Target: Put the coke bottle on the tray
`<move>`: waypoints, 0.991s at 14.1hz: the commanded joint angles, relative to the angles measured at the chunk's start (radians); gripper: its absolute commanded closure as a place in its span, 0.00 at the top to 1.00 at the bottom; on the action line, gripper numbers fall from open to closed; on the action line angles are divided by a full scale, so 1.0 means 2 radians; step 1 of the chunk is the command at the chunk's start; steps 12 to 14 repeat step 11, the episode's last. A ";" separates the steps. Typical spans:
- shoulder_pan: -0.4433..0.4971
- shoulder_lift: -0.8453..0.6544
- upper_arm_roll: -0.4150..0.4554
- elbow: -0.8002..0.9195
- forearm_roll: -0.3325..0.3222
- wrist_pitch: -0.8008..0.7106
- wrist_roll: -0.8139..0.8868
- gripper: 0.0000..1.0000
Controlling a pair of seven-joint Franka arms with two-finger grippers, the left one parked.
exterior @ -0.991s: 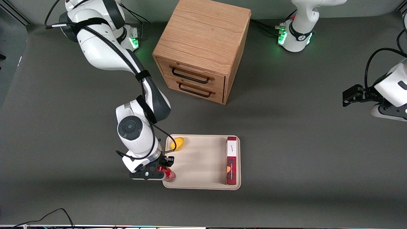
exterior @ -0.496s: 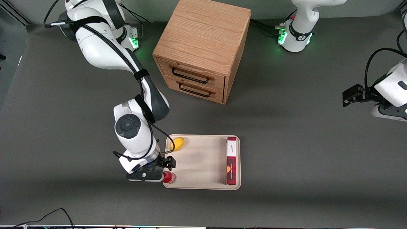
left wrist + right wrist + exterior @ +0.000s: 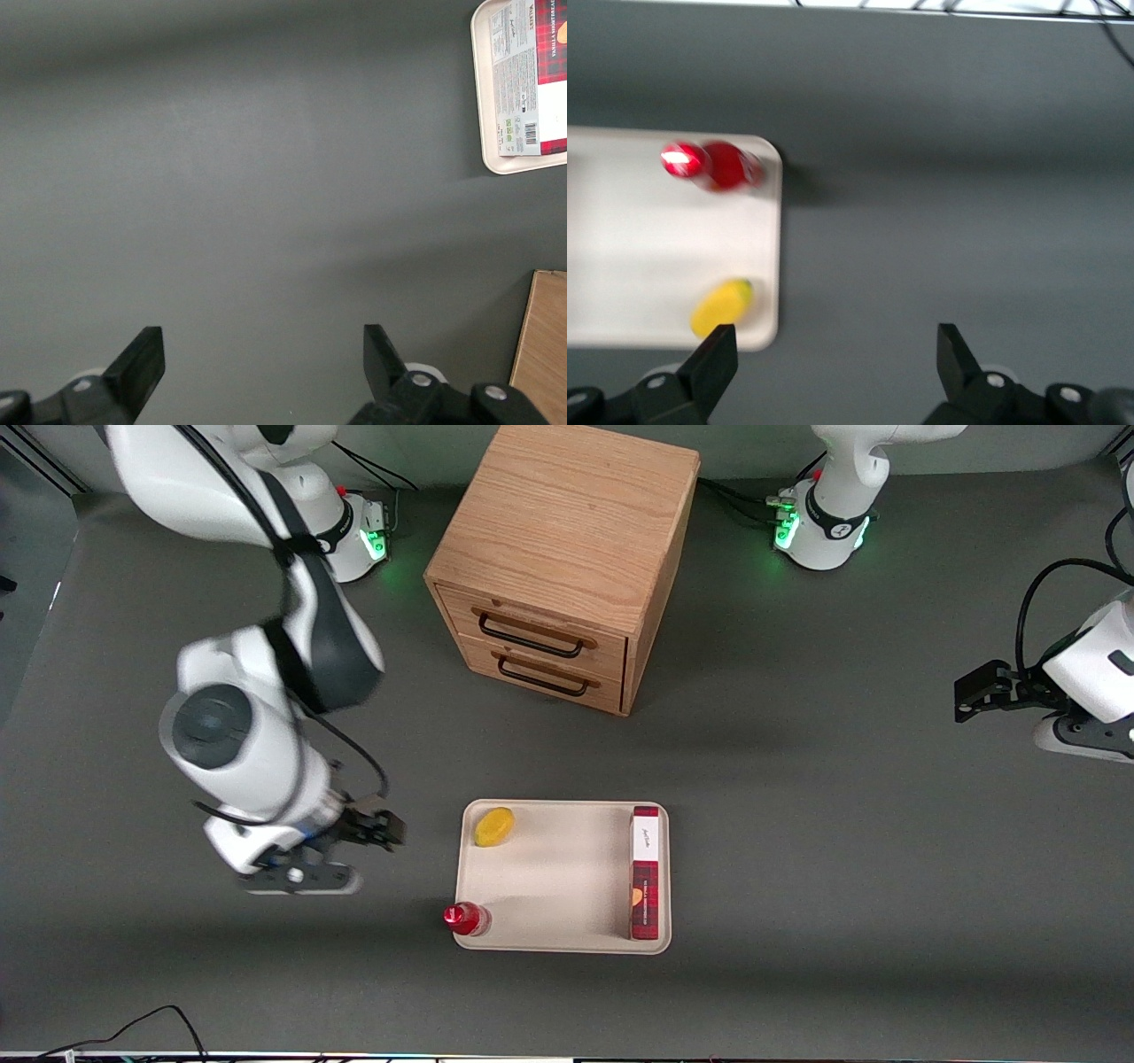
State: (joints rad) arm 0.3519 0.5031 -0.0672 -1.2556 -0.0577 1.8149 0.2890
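The coke bottle (image 3: 466, 919) (image 3: 713, 166) stands upright in the corner of the tray (image 3: 558, 886) (image 3: 629, 248) nearest the front camera at the working arm's end, right at the rim. A yellow lemon (image 3: 493, 825) (image 3: 720, 305) lies in the tray's corner farther from the camera at that same end, and a red plaid box (image 3: 646, 872) lies along the tray's edge toward the parked arm. The gripper (image 3: 350, 859) (image 3: 833, 372) hangs over bare table, apart from the tray toward the working arm's end, its fingers spread and empty. A wooden drawer cabinet (image 3: 558, 558) stands farther from the camera than the tray.
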 commanded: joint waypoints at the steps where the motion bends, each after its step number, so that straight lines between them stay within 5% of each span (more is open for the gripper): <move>1: -0.055 -0.130 0.032 -0.124 -0.003 -0.019 -0.074 1.00; 4: -0.098 -0.210 0.046 -0.192 0.000 -0.021 -0.088 1.00; 7: -0.143 -0.234 0.046 -0.198 0.056 -0.042 -0.126 1.00; 14: -0.157 -0.245 0.046 -0.198 0.060 -0.055 -0.126 1.00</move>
